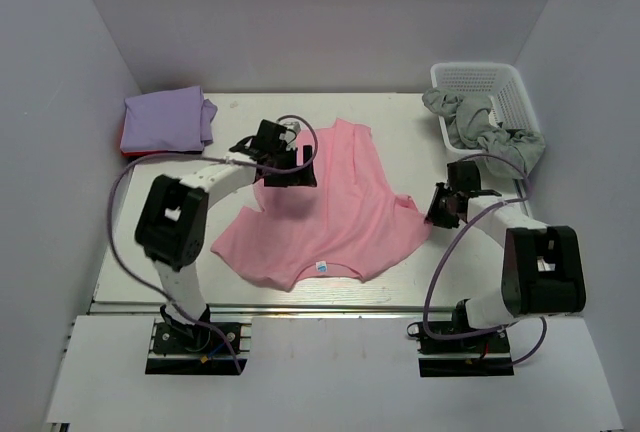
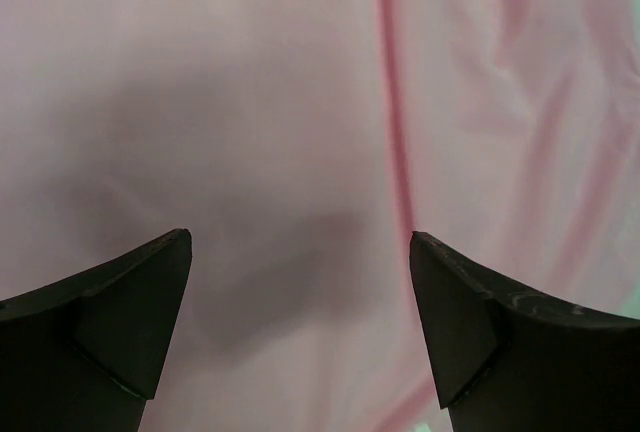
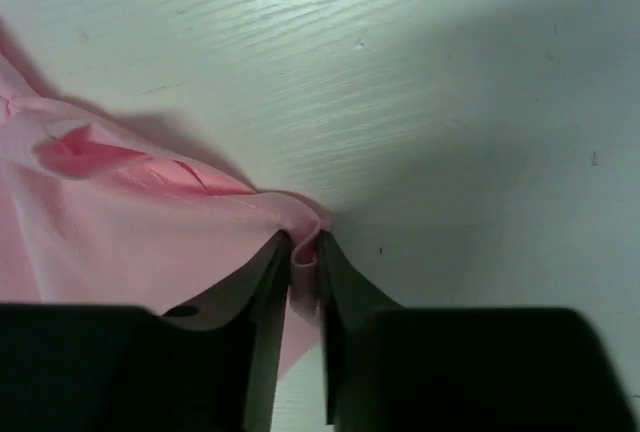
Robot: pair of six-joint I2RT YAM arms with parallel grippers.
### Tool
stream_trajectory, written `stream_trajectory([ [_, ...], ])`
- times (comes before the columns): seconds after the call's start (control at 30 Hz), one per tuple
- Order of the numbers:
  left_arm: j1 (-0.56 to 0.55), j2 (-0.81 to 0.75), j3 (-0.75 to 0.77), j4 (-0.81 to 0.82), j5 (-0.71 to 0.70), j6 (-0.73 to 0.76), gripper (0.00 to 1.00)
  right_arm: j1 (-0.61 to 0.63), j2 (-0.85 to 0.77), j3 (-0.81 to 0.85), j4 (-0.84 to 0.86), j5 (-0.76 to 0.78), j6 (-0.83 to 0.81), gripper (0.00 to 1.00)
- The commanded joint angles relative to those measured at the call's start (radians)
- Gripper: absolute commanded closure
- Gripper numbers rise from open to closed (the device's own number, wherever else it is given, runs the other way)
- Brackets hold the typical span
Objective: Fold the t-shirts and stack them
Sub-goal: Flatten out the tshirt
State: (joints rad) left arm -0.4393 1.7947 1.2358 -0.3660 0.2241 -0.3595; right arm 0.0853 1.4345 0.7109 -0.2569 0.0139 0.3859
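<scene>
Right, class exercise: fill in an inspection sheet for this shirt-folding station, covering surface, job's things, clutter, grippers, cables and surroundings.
Surface: white wood-grain table, a few small dark specks.
Job's things: pink t-shirt spread out mid-table, neck label toward the arms; lavender t-shirt folded at the far left corner, lying on a red t-shirt.
Clutter: white basket at the far right, grey garments spilling over its rim.
Grippers: left gripper open above the pink cloth; right gripper pinched shut on a fold at the pink shirt's right edge.
Cables: cables loop beside each arm.
Surroundings: plain walls on three sides.
</scene>
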Motion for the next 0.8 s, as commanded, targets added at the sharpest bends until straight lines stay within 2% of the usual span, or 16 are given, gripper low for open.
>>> stream_trajectory([
  [0.0,0.02,0.101,0.111,0.001,-0.089,0.01,0.0,0.002,0.018,0.039,0.042,0.058,0.051,0.83],
  [0.1,0.031,0.179,0.156,-0.016,-0.104,0.01,0.0,-0.001,-0.003,0.054,0.054,0.075,0.042,1.0],
  [0.3,0.031,0.189,0.126,-0.005,-0.169,-0.01,0.0,-0.004,-0.086,0.101,-0.037,0.165,0.021,1.0],
  [0.47,0.031,0.201,0.106,-0.027,-0.192,-0.01,0.0,-0.005,-0.143,0.085,-0.136,0.227,0.067,1.0],
  [0.6,0.04,0.21,0.106,-0.027,-0.192,-0.001,0.0,-0.007,-0.146,0.048,-0.183,0.374,0.126,1.0],
  [0.73,0.04,0.219,0.106,-0.027,-0.175,0.037,0.0,-0.022,-0.074,0.042,-0.234,0.547,0.183,0.97],
  [0.77,0.04,0.219,0.106,-0.027,-0.175,0.047,0.0,-0.027,-0.057,0.048,-0.231,0.561,0.186,0.93],
])
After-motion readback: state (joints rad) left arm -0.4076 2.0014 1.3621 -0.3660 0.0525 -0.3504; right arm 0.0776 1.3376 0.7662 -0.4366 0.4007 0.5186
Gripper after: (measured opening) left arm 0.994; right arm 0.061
